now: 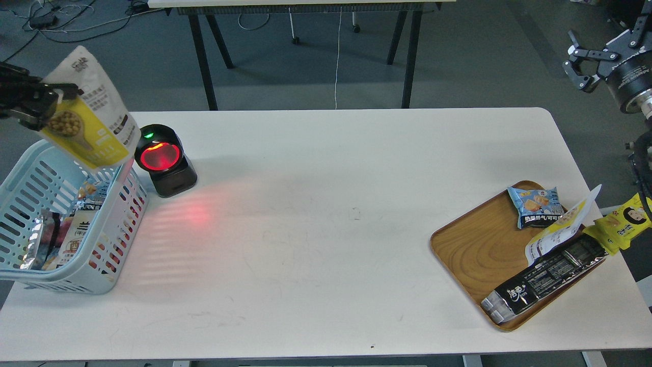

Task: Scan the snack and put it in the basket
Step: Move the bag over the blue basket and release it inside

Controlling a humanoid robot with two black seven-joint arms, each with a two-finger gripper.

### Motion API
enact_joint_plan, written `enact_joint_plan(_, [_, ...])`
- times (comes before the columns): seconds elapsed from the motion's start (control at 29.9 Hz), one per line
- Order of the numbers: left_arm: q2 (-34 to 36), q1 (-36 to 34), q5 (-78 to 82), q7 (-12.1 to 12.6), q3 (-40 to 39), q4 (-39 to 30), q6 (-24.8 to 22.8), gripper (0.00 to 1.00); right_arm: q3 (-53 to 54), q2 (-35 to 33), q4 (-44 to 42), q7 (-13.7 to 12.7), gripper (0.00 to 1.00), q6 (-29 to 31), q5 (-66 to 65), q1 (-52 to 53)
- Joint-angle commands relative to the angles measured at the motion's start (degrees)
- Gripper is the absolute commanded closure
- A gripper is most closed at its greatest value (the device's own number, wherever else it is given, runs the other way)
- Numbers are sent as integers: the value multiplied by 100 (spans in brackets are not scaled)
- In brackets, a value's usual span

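Plainly, our main risk sits over the basket (30, 278) at the desk's (326, 229) left end: our left end effector (43, 102) is clamped on the snack (91, 120), which hangs tilted above the basket's far rim, right next to the glowing red scanner (164, 159). If we let go here, we judge the pouch could catch the rim and tip out toward the scanner — it is over the edge, not the middle. A thin pinch near one side could also let it swing or slip.

Largest first: the basket already holds several packets, leaning against its near wall. The wooden tray (473, 255) at the right carries a long black bar packet (545, 278), a second yellow pouch (560, 229) and a small blue packet (535, 204). Our right end effector (580, 63) hovers off the desk, fingers spread and empty.
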Motion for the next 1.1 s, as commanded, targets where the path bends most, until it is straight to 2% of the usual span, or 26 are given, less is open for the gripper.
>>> enact_joint_plan(0.0, [55, 2, -5, 0, 447, 429, 0, 98, -8, 34, -1, 0, 2, 2, -7, -18])
enact_joint_plan(0.1, [56, 2, 4, 0, 948, 588, 0, 98, -8, 51, -1, 0, 2, 2, -7, -27])
enact_joint_plan(0.17, [47, 2, -5, 0, 1212, 658, 180, 98, -8, 60, -1, 0, 2, 2, -7, -27])
enact_joint_plan(0.37, [-6, 2, -5, 0, 1424, 685, 348, 95, -8, 43, -1, 0, 2, -7, -7, -9])
enact_joint_plan(0.4, [-6, 2, -5, 0, 1424, 685, 348, 91, -8, 25, -1, 0, 2, 1, -7, 0])
enact_joint_plan(0.57, [3, -25, -171, 0, 1354, 597, 365, 54, -8, -19, 7, 0, 2, 2, -7, -9])
enact_joint_plan(0.67, [12, -51, -706, 0, 1354, 597, 357, 34, -8, -28, 7, 0, 2, 2, -7, -9])
enact_joint_plan(0.74, [3, -77, -1329, 0, 1345, 623, 365, 14, -8, -28, 7, 0, 2, 2, -7, -9])
enact_joint_plan(0.77, [-6, -86, -1698, 0, 1302, 658, 365, 10, -8, -28, 7, 0, 2, 2, -7, 0])
enact_joint_plan(0.84, [-23, -78, -2567, 0, 1118, 702, 365, 3, -8, -28, -1, 0, 2, 2, -7, 0])
enact_joint_plan(0.9, [-154, -77, -3358, 0, 863, 886, 339, 1, -8, -28, -1, 0, 2, 2, -7, 17])
enact_joint_plan(1.04, [-1014, -287, -4546, 0, 371, 1299, 269, 1, 18, -36, -10, 0, 2, -7, -7, 43])
enact_joint_plan(1.07, [-1304, -393, -4819, 274, 256, 1352, 243, 1, 79, -45, -10, 0, 2, -7, -7, 52])
